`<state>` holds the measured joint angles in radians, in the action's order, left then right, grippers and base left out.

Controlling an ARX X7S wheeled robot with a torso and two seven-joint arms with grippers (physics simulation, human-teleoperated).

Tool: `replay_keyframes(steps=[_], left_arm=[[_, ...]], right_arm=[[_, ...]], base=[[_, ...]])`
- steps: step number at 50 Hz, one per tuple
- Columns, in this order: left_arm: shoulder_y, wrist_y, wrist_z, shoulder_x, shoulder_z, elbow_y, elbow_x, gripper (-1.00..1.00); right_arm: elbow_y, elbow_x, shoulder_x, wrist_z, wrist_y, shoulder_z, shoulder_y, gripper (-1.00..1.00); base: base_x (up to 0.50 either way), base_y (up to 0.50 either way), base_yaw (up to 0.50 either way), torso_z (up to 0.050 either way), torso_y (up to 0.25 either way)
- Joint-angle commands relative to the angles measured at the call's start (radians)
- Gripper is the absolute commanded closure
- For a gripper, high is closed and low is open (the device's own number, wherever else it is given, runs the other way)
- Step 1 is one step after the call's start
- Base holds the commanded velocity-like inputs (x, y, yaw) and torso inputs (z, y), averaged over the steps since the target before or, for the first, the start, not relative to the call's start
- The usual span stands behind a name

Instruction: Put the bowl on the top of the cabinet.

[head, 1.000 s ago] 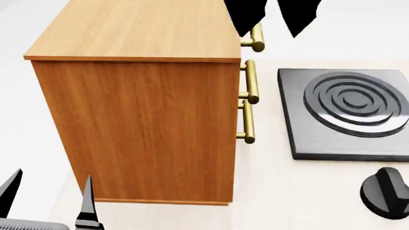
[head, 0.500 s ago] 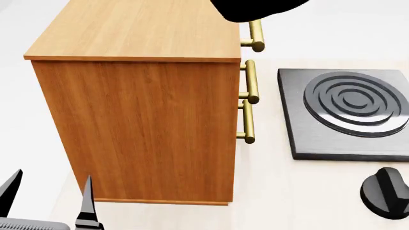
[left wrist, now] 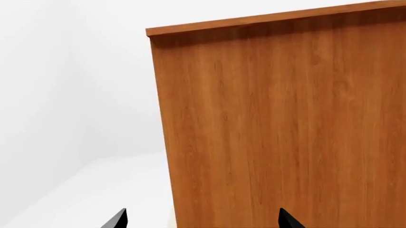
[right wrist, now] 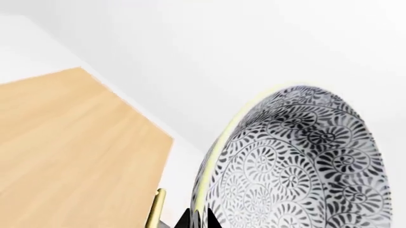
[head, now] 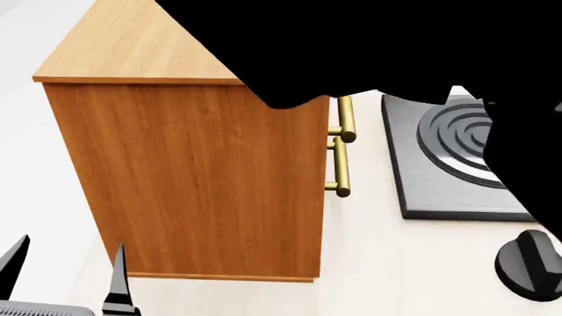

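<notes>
Bowl (right wrist: 298, 166) sits in the right gripper (right wrist: 197, 219), fingers pinching its rim, held up in the air over the cabinet (head: 202, 178), not on it yet. In the head view the right arm is a black mass covering much of the cabinet top, bowl itself hidden there. Left gripper (head: 66, 273) hangs low beside the cabinet side, fingers spread, holding nothing.

Risks: the bowl looks tilted in the wrist view, so a release now could drop it on edge and roll it off the top; a thin rim pinch may slip; setting down too near the edge could tip it over.

Counts: 1 bowl, 1 cabinet, 2 handles (head: 344, 141) visible, 1 burner plate (head: 439, 164), 1 knob (head: 530, 263).
</notes>
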<state>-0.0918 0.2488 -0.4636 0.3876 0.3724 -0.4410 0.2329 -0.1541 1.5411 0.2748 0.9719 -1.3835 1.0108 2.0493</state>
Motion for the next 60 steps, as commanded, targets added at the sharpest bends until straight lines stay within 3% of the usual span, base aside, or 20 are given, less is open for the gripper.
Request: replay_keyframes(steps=[1,23,60], left_arm=[[-0.002,-0.002,-0.001,0.001,0.002,0.004,0.001,-1.00],[-0.004,-0.008,-0.002,0.001,0.013,0.021,0.000,-1.00],[0.005,-0.034,-0.005,0.004,0.009,0.037,0.013,-1.00]], right_arm=[[0.037,-0.035,-0.003,-0.010,0.018,0.023,-0.039,1.00],[0.044,-0.119,-0.020,-0.075,0.097,0.080,-0.105,1.00],[0.097,-0.052,-0.097,0.037,0.124,0.085,-0.187,1.00]], base=[[0.00,0.00,0.00,0.000,0.000],[0.00,0.00,0.00,0.000,0.000],[0.00,0.00,0.00,0.000,0.001]])
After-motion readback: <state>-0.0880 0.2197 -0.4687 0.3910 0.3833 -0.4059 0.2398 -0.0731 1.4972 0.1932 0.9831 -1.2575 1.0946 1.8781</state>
